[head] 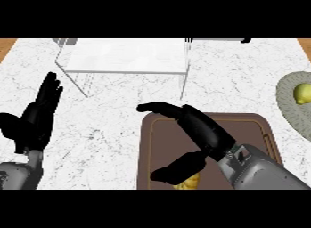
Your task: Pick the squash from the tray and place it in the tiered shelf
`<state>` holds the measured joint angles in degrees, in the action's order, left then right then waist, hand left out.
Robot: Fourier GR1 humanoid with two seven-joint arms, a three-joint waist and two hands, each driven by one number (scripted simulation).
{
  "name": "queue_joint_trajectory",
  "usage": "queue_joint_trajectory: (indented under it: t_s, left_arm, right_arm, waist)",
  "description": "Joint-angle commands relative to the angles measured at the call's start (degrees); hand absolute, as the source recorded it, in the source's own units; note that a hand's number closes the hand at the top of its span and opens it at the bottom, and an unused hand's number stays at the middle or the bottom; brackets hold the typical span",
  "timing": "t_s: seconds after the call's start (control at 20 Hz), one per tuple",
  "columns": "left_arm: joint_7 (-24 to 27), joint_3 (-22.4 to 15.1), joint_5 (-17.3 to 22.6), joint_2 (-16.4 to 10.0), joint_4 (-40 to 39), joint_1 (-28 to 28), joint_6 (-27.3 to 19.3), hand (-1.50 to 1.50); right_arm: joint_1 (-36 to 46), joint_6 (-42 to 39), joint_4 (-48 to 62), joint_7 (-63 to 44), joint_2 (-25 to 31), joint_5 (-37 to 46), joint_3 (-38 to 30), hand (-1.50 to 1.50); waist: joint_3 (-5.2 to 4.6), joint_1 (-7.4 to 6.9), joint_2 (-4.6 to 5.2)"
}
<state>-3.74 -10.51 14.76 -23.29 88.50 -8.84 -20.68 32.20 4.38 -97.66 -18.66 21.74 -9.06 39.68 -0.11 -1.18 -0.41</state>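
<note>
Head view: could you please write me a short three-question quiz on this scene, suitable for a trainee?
1. True or false: the squash already lies in the tiered shelf.
2. What lies on the grey plate? A. a lemon; B. a tomato; C. a spoon.
3. Fill in: the hand over the brown tray is the robot's ____ hand.

Key: 1 false, as the squash is on the tray, partly hidden by a thumb; 2 A; 3 right, the right hand.
</note>
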Motion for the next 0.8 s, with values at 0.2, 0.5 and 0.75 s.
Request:
queue_joint_trajectory:
  t_s: [0.2, 0.5, 0.75]
  left_arm:
    - [-0.2, -0.7, -1.5, 1.5, 2.8, 2.2, -2.2, 0.0]
    - [0.3, 0.1, -0.7, 0.8, 3.3, 4.3, -0.9, 0.0]
    - [0.7, -0.2, -1.4, 1.7, 3.9, 4.5, -1.6, 0.0]
  right_arm:
    - [12.9, -16.7, -10.9, -20.3, 5.6, 0.2, 9.1, -1.5]
    - [25.2, -25.0, -14.9, -36.7, 4.3, 5.2, 16.8, -1.5]
    - [30.4, -30.5, -12.5, -47.4, -0.7, 7.8, 25.4, -1.5]
  waist:
    - [-0.12, 0.7, -0.44]
    - [-0.21, 0.52, -0.84]
    - [-0.09, 0.77, -0.45]
